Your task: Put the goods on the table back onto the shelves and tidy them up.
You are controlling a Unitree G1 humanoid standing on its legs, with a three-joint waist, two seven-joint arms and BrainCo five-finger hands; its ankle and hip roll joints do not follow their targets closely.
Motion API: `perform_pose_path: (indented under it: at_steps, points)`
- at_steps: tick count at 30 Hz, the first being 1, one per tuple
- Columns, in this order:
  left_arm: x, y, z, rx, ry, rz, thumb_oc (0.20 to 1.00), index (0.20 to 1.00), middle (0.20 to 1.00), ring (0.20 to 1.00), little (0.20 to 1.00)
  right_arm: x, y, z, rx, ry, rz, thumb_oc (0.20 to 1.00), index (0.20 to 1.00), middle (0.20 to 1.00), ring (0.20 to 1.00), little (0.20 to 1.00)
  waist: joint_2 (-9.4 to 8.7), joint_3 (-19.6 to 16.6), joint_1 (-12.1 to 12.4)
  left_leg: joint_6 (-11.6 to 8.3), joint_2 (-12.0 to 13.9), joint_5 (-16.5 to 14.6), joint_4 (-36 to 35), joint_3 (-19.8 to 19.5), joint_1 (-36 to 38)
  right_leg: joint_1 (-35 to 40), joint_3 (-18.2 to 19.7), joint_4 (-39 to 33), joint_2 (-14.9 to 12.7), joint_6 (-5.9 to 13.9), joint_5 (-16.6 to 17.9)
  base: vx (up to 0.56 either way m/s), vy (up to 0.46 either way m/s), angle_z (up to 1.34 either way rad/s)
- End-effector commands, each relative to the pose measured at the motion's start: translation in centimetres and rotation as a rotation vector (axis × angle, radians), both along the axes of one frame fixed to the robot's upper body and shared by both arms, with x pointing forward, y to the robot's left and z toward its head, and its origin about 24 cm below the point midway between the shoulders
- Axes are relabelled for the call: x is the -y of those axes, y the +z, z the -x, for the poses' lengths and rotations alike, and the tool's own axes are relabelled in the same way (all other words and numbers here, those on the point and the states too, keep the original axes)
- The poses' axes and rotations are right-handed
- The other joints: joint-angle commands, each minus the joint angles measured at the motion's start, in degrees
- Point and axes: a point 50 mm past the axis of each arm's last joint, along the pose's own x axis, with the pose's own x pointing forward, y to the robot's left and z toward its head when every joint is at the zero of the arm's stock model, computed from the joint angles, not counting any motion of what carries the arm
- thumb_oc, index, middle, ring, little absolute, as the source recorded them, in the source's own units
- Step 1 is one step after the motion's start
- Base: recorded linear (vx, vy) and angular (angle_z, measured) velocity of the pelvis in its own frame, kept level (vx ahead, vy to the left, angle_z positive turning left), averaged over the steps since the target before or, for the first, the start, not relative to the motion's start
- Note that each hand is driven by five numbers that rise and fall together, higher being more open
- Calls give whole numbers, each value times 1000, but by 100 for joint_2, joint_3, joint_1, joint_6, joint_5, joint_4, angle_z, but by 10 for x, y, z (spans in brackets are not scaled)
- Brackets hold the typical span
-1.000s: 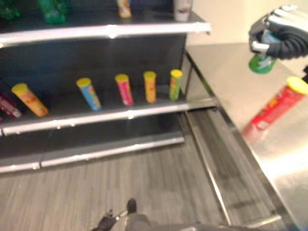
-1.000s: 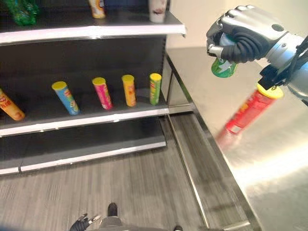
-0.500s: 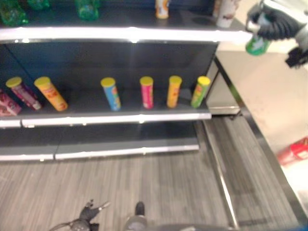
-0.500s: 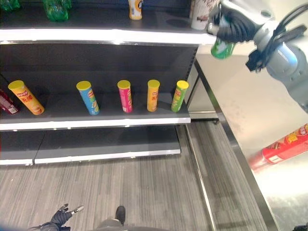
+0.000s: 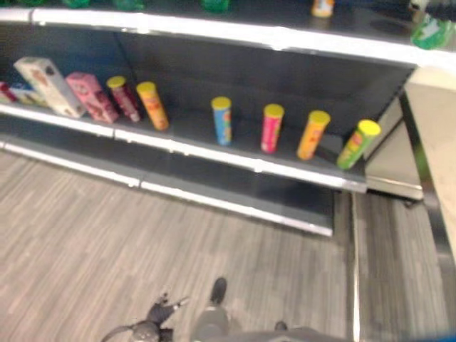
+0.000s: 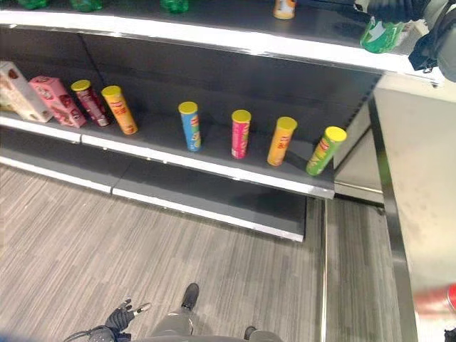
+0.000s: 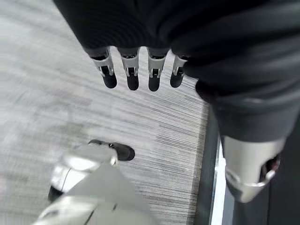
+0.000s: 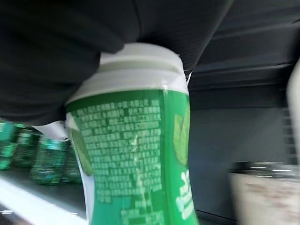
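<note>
My right hand (image 6: 396, 7) is at the right end of the top shelf (image 6: 214, 39), shut on a green bottle (image 6: 378, 35) that hangs just above the shelf's front edge. Up close, the green bottle (image 8: 136, 154) shows a white cap and a green label under the hand's dark cover (image 8: 65, 51). A blurred red can (image 6: 436, 300) stands on the steel table (image 6: 420, 171) at the right. My left hand (image 6: 120, 318) hangs low over the floor, open and holding nothing, its fingers (image 7: 132, 75) straight.
The middle shelf (image 6: 214, 167) carries several yellow-lidded tubes, among them a blue tube (image 6: 189, 126), a pink tube (image 6: 240, 133), an orange tube (image 6: 281, 141) and a leaning green tube (image 6: 325, 150). Boxes (image 6: 28, 89) stand at its left. Green bottles (image 6: 174, 6) stand on the top shelf.
The whole picture has swung left, so more of the shelves shows and the table has slid to the right edge. My right hand has carried the green bottle up to the top shelf's right end.
</note>
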Motion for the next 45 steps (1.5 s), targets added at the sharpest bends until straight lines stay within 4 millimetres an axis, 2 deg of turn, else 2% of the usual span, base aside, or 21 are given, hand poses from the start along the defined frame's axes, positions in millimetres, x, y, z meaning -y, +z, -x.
perform_pose_path:
  at_steps: [1, 6, 13, 17, 24, 29, 34, 45]
  points:
    - [-27, 7, 0, 5, 17, -72, 1000, 1000, 1000, 1000, 1000, -9, 28, 7, 99, 35, -49, 200, 200, 200, 200, 200, -684, -472, -17, -125, -510, -1210, -54, 1060, 1440, -600, 368, -980, -352, 703, 1361, 154, -50, 42]
    - [-22, 3, 10, -25, 35, -63, 1000, 1000, 1000, 1000, 1000, -10, 28, -2, 118, 25, -71, 200, 200, 200, 200, 200, -681, -555, 79, -175, -467, -1231, -54, 1070, 1489, -429, 167, -981, -388, 670, 1246, 84, -30, 32]
    - [-21, 2, 13, -33, 59, -65, 1000, 1000, 1000, 1000, 1000, 15, 22, -23, 126, -136, -152, 200, 200, 200, 200, 200, -652, -574, 266, -255, -447, -1175, -54, 988, 1432, -307, -97, -1026, -448, 663, 1170, 34, -35, 47]
    - [-24, 1, 19, -50, 68, -68, 1000, 1000, 1000, 1000, 1000, 18, 20, -28, 111, -173, -155, 200, 200, 200, 200, 200, -630, -576, 332, -321, -437, -1137, -54, 836, 1360, -273, -275, -1002, -485, 643, 1108, 40, -41, 24]
    - [-24, 1, 20, -60, 67, -67, 1000, 1000, 1000, 1000, 1000, 36, 8, -36, 70, -270, -193, 200, 200, 200, 200, 200, -601, -552, 444, -376, -436, -1082, -54, 701, 1259, -220, -484, -965, -493, 615, 1030, 38, -32, 30]
    - [-25, 1, 17, -53, 58, -68, 1000, 1000, 1000, 1000, 1000, 43, 2, -37, 50, -304, -204, 200, 200, 200, 200, 200, -560, -489, 475, -397, -433, -1021, -54, 649, 1153, -282, -564, -906, -501, 604, 989, 13, -32, 24]
    - [-23, 1, 16, -49, 44, -64, 1000, 1000, 1000, 1000, 1000, 59, -5, -36, 34, -381, -218, 200, 200, 200, 200, 200, -510, -473, 505, -422, -427, -984, -54, 618, 1068, -282, -652, -910, -500, 589, 955, 19, -30, 16]
    - [-30, 4, 12, -39, 30, -83, 1000, 1000, 1000, 1000, 1000, 77, 1, -28, 59, -468, -216, 200, 200, 200, 200, 200, -393, -384, 529, -495, -419, -893, -54, 579, 913, -366, -749, -895, -505, 571, 902, -5, -32, 6]
